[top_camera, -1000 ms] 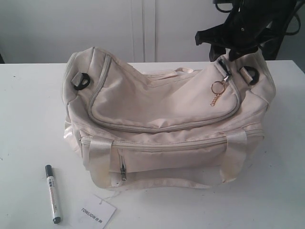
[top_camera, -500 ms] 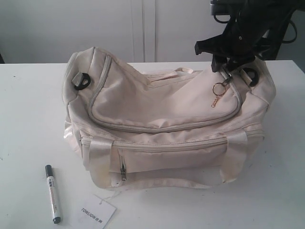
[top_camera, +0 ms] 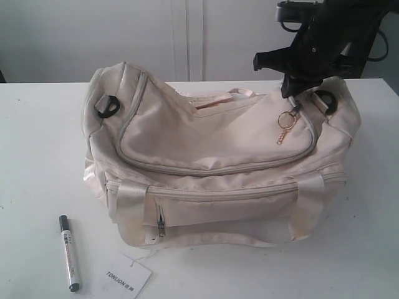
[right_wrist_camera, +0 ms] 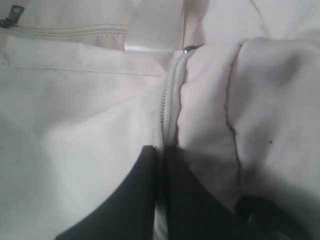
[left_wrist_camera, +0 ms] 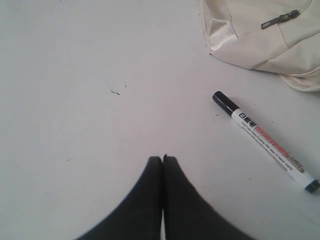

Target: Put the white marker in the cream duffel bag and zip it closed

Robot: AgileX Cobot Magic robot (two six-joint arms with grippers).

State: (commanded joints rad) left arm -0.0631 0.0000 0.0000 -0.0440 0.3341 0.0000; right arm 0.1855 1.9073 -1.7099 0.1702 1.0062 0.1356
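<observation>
My right claw (top_camera: pixel 294 93) pinches top zip (right_wrist_camera: pixel 167 110) at cream duffel bag's (top_camera: pixel 212 143) far-right end | white marker (top_camera: pixel 68 253) near-left on tabletop (top_camera: pixel 37 143), axis near-far | my left claw (left_wrist_camera: pixel 162 159), pressed together empty, is nearer.

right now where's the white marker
The white marker lies on the table at the exterior view's lower left, beside the hang tag, near the cream duffel bag.

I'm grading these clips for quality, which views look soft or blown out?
Exterior view: table nearly washed out, right gripper a featureless black shape. Left wrist view: sharp, white marker print readable. Right wrist view: cream duffel bag close-up soft, dim.
</observation>
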